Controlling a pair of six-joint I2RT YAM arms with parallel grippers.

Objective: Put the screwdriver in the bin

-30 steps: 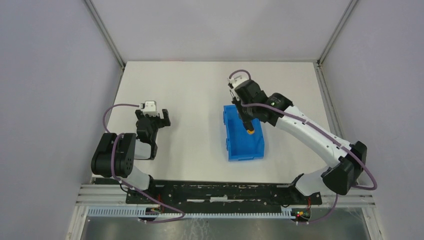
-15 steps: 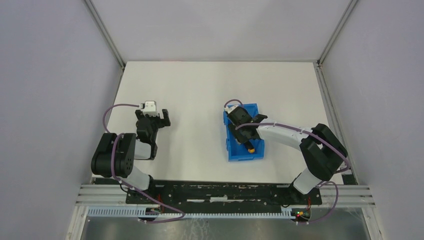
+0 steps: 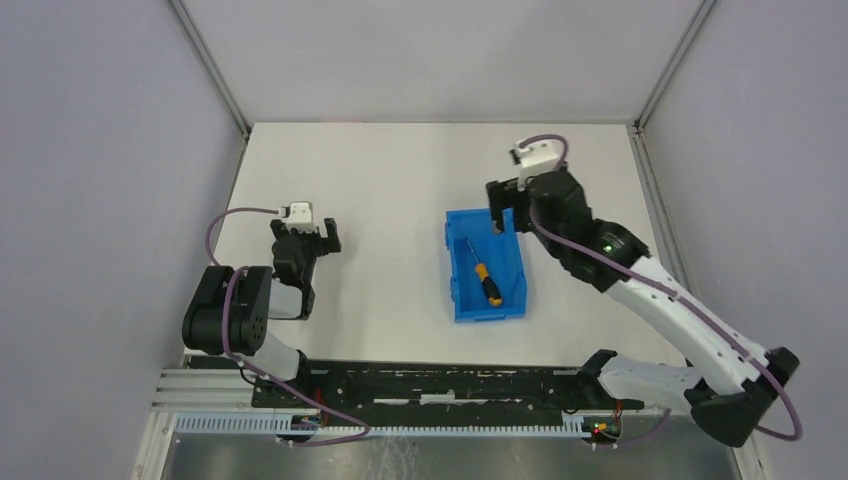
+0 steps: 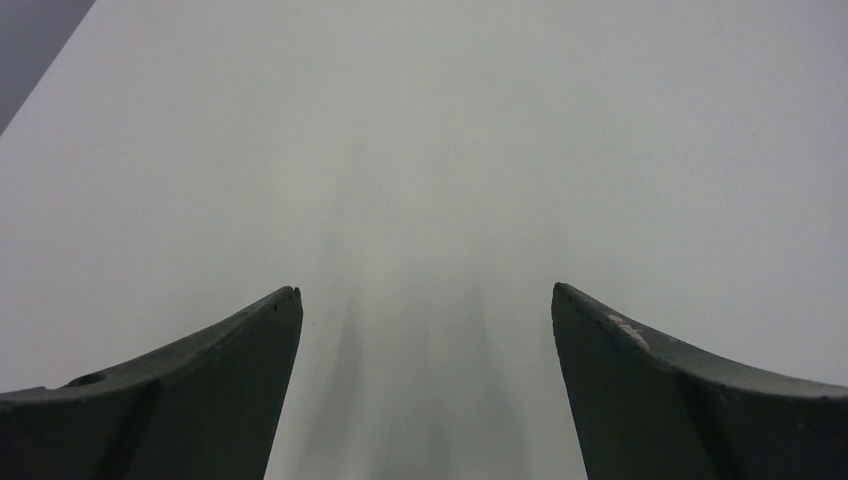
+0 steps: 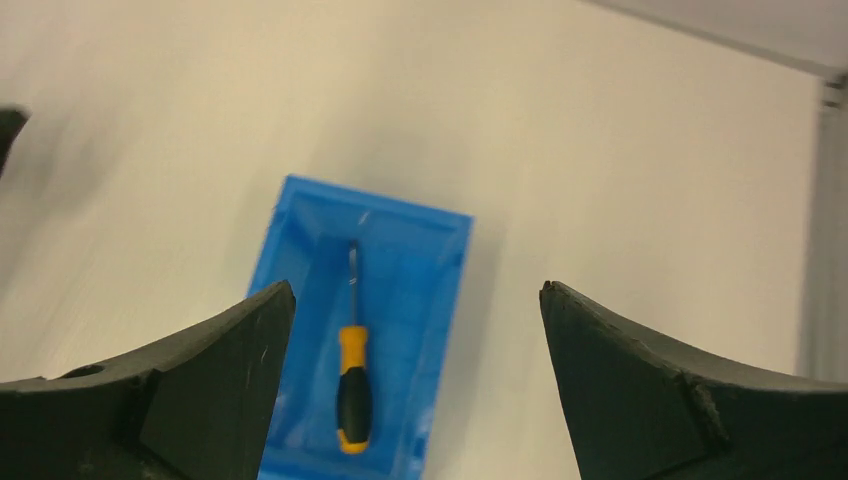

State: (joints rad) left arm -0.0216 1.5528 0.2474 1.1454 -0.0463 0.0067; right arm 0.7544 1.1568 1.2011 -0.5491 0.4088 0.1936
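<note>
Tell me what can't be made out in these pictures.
- The bin, right wrist view: handle-end corner hidden behind one of the right fingers; that end runs off the bottom edge.
- The screwdriver tip: too small in the top view, blurred in the right wrist view.
- Left wrist view: only the left fingers and table; bin and screwdriver out of frame.

The bin (image 3: 510, 260) is bright blue all over, unpatterned. The screwdriver (image 3: 488, 284) has an orange handle with a black middle section and a thin grey shaft. The table (image 3: 380, 190) is plain white. The left arm (image 3: 240, 312) and the right arm (image 3: 665, 300) are black and white, each with a purple cable (image 3: 232, 214). The left gripper (image 4: 425, 292) and the right gripper (image 5: 417, 285) have dark, near-black fingers. The walls (image 3: 100, 150) are pale lilac-grey
</note>
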